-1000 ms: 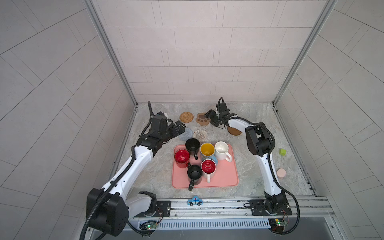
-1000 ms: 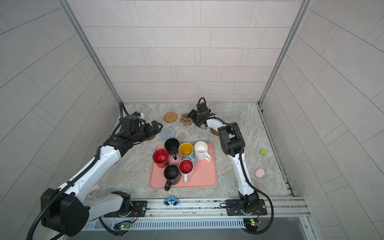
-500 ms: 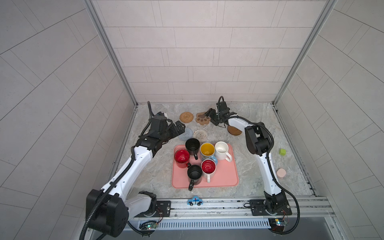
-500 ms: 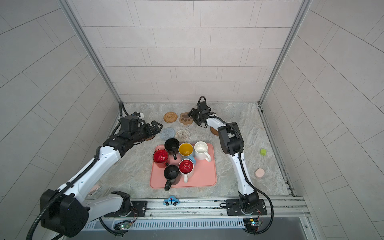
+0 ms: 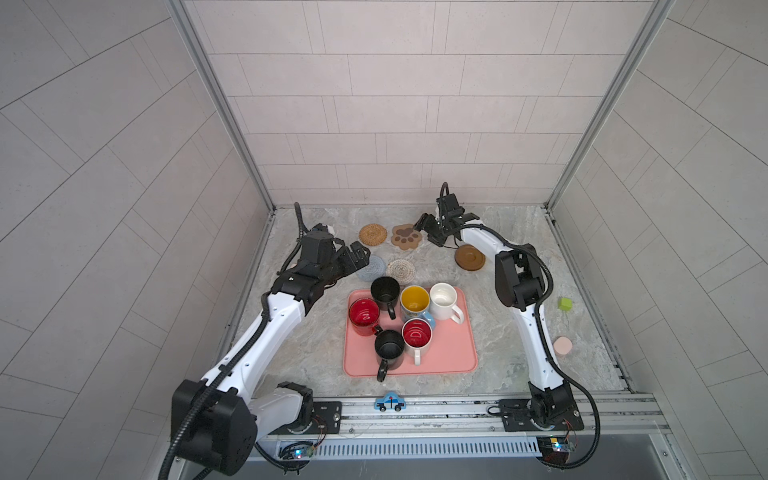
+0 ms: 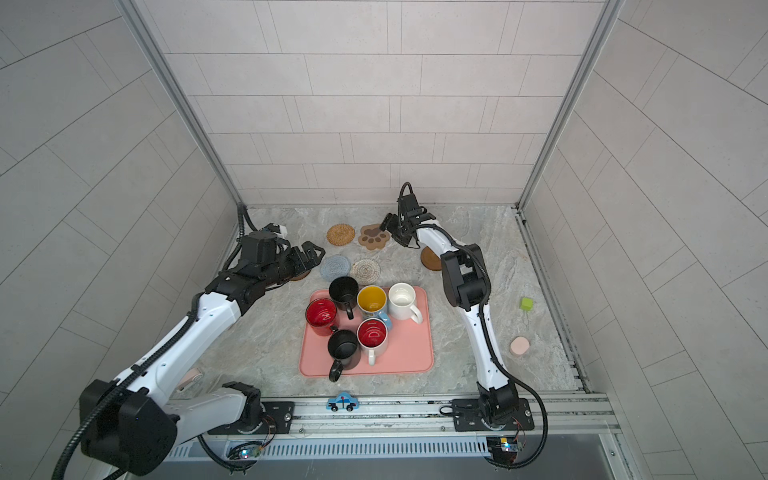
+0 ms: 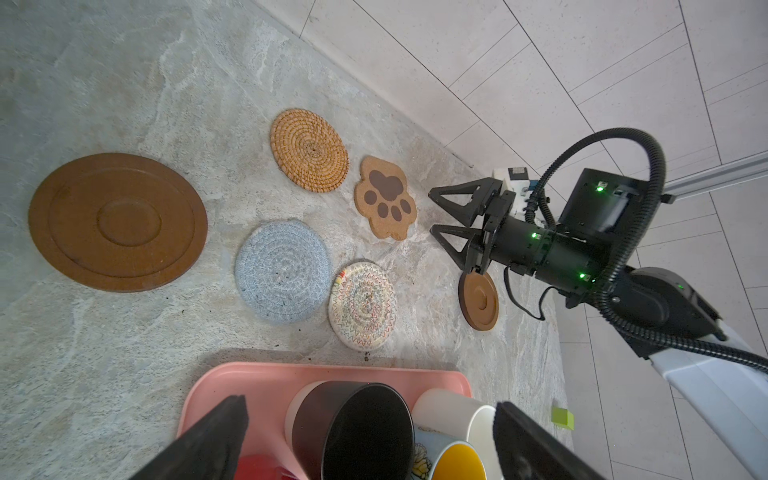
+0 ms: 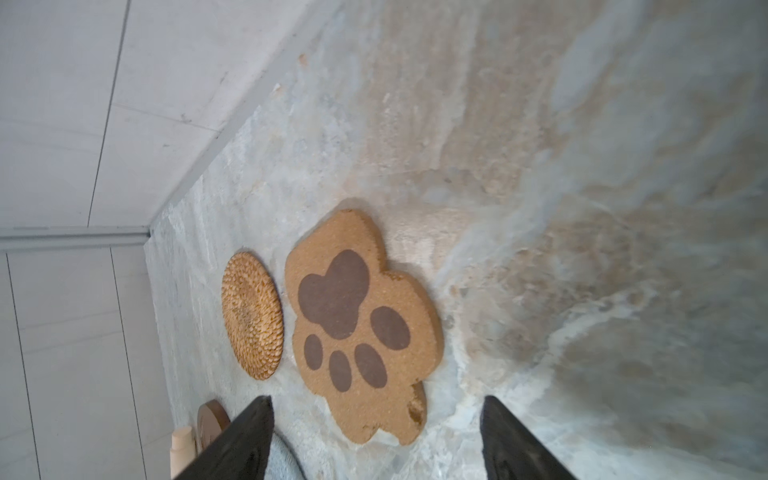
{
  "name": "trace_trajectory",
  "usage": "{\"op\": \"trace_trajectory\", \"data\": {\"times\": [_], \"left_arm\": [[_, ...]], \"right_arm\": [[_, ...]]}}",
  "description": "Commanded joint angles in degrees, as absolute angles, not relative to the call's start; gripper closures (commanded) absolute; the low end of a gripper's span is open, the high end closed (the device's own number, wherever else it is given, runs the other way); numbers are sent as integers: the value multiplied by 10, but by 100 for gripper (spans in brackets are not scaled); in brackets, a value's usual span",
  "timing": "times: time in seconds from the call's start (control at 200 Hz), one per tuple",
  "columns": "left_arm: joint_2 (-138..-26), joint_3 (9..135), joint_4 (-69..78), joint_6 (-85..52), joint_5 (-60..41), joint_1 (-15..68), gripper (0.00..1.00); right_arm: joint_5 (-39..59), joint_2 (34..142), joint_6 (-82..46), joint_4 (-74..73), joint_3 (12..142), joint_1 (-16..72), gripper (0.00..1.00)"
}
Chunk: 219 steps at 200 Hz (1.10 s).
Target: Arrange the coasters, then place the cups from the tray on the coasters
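Six flat coasters (image 6: 340, 235) lie beyond the salmon tray (image 5: 449, 353): rattan round (image 5: 372, 235), tan paw (image 5: 406, 237), grey-blue crochet (image 5: 372, 268), cream crochet (image 5: 400, 270), two brown discs (image 7: 117, 222) (image 7: 478, 300). Six mugs (image 5: 443, 297) crowd the tray. The left gripper (image 5: 360, 257) and right gripper (image 7: 433, 211) gape, empty.

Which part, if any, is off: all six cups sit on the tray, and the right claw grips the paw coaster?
The grip. The right claw is open and empty, just short of the paw coaster, which lies flat, as the left wrist view shows. The six cups do sit on the tray.
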<state>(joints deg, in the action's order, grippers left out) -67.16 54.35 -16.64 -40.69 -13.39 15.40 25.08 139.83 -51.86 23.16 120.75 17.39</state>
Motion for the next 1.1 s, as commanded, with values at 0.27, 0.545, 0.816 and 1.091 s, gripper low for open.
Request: {"op": "trace_trajectory", "data": {"times": [0.27,0.545,0.816,1.091], "left_arm": [[-662,535,-164,-413,-124,154,0],[-656,527,-164,-412,-126,154,0],[-651,523,-164,-412,-123,154,0],[-647,521,-165,-412,-123,155,0]], "right_arm": [[324,1431,-424,340,1312,205,19],[338,1499,-438,361,1404,230,19],[352,1520,-456,341,1408,243,19],[350,1534,-463,334,1408,249,19]]}}
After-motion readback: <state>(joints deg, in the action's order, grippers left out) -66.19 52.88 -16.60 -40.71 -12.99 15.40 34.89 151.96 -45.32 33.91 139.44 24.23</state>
